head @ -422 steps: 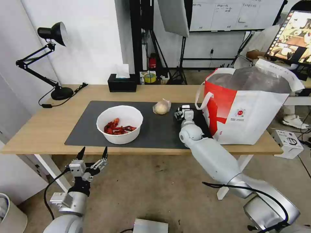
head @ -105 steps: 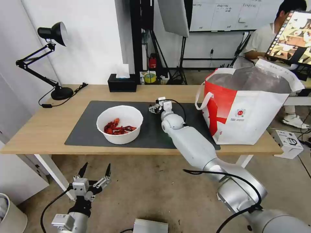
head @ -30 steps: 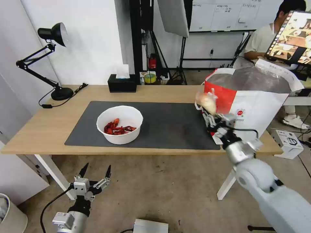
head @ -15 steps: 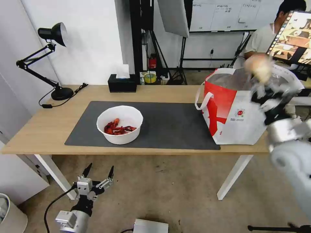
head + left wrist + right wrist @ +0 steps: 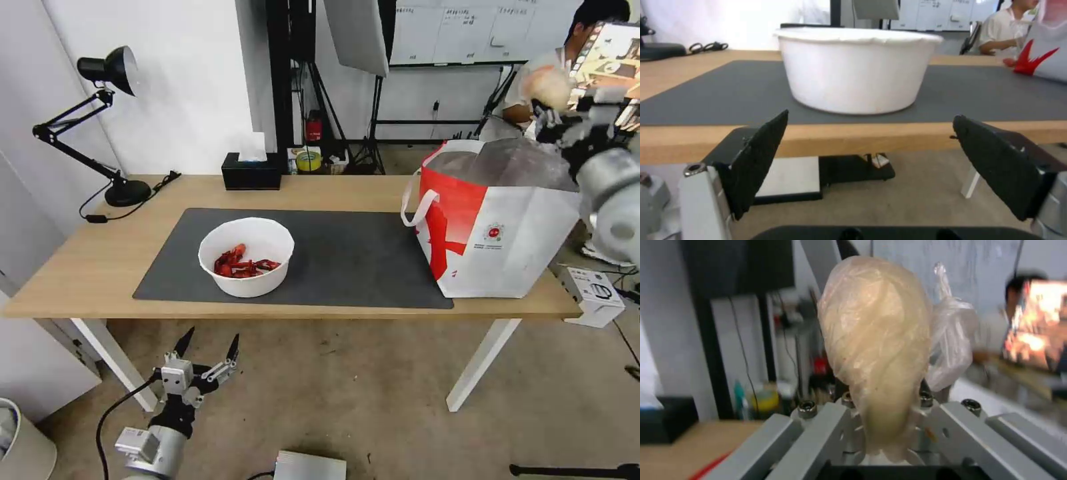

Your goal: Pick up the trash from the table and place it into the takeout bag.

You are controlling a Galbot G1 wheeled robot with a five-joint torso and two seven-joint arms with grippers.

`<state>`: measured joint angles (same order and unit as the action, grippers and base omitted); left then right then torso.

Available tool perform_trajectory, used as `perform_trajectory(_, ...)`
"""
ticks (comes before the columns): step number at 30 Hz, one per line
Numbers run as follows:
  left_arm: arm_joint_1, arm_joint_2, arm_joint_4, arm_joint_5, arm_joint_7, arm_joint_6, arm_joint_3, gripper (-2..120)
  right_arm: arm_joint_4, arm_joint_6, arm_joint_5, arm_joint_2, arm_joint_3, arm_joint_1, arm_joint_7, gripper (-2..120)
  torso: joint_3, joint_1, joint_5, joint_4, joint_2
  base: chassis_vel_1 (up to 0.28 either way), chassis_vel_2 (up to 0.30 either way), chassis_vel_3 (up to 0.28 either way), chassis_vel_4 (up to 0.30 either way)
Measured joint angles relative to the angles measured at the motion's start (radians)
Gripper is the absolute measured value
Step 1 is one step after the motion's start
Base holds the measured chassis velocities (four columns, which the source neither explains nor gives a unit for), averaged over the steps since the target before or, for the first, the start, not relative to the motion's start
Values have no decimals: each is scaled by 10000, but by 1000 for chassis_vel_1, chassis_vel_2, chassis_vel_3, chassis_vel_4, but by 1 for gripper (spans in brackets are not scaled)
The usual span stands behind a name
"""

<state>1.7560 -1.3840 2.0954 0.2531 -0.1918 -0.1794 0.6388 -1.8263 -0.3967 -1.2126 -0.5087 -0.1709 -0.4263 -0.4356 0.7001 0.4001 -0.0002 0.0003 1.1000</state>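
Clamped on the small clear bag with beige lump (image 5: pixel 548 85), my right gripper (image 5: pixel 551 119) has risen from half a second ago and now hangs above the takeout bag (image 5: pixel 507 220); my left gripper (image 5: pixel 205 347) stays low before the table (image 5: pixel 87 260), fingers spread; the white bowl (image 5: pixel 247 257) sits unmoved on the mat (image 5: pixel 353 257).

bowl (image 5: pixel 247 257): shells, on mat | bagged lump (image 5: pixel 547 87): seemingly above takeout bag (image 5: pixel 507 227)
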Motion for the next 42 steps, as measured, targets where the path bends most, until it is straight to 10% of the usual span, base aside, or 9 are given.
perform_trajectory(10, 10, -87, 89, 18, -60, -25, 29, 100, 309, -1944, -1729, -735, 582, 725, -1905, 13, 0, 0, 2, -2, 0, 0, 0, 0, 0)
perform_trajectory(29, 33, -356, 44, -110, -70, -28, 26, 100, 209, -1838, -1524, -849, 99, 51, -1853, 84, -1, 0, 2, -3, 0, 0, 0, 0, 0)
perform_trajectory(42, 188, -353, 102, -197, -48, -14, 89, 100, -626, 1940, 1498, -790, -471, -1696, 456, 100, -1, -1, 0, -3, 0, 0, 0, 0, 0)
